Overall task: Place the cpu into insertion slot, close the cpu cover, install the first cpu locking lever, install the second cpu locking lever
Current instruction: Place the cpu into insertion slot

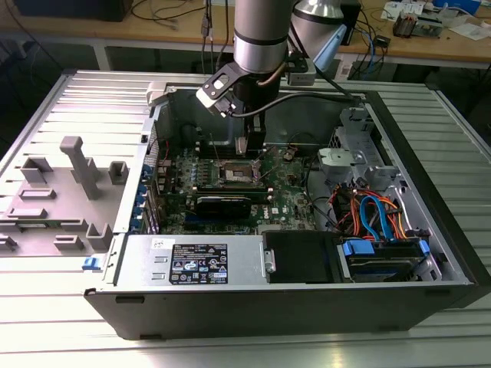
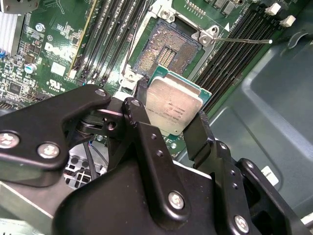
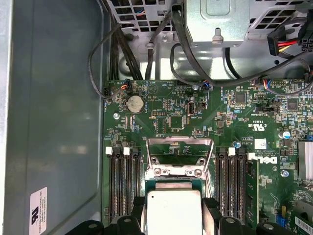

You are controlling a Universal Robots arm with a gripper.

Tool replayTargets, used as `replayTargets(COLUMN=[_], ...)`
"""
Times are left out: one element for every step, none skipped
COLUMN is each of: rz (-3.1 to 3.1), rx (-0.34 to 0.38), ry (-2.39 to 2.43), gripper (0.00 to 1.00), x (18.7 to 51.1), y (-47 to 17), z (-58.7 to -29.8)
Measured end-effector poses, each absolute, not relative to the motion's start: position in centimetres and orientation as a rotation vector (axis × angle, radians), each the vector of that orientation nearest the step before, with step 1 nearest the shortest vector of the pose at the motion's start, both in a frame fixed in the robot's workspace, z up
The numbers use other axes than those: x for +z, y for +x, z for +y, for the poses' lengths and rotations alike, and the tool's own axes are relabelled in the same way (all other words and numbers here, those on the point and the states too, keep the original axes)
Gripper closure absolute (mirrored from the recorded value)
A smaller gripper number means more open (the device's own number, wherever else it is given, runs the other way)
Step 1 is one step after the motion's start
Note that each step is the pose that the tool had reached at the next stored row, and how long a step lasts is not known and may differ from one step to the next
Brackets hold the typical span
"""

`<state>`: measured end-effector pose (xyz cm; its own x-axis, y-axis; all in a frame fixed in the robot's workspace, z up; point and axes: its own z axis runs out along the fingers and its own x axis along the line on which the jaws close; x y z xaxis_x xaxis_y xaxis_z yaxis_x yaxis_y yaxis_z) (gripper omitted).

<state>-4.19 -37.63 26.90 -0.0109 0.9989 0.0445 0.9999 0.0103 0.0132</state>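
Pinching the chip (image 2: 173, 105) between two fingers (image 2: 195, 134), poised just above the bare socket (image 2: 168, 51). Not yet seated; cover (image 3: 178, 141) hinged up at the socket's edge, nothing closed or locked.

Silver-grey cpu (image 2: 173, 108) with green edging, in black gripper (image 2: 169, 118). Beside the cpu: dark insertion slot (image 2: 168, 51), silvery-rimmed, on a green circuit board (image 2: 58, 19) dotted with white print.

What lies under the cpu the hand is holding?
The open insertion slot lies below the cpu gripped in the hand, its contact field bare. The cpu covers the slot's near edge.
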Motion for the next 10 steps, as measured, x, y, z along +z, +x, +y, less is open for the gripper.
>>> replayTargets(rz=[-2.217,-2.216,-2.213,-2.21,-2.208,-2.203,-2.197,-2.186,-2.177,-2.167], rx=[-0.064,-0.063,-0.064,-0.064,-0.064,-0.064,-0.064,-0.064,-0.064,-0.064], ry=[-2.194,-2.195,-2.197,-2.2,-2.203,-2.208,-2.214,-2.225,-2.234,-2.244], gripper=[0.45,0.45,0.45,0.45,0.45,0.45,0.45,0.45,0.45,0.45], x=[26.89,26.89,26.87,26.84,26.8,26.73,26.67,26.57,26.51,26.42], y=[-4.19,-4.19,-4.2,-4.25,-4.3,-4.37,-4.42,-4.48,-4.48,-4.5], z=[-37.63,-37.63,-37.63,-37.63,-37.62,-37.62,-37.62,-37.62,-37.62,-37.62])
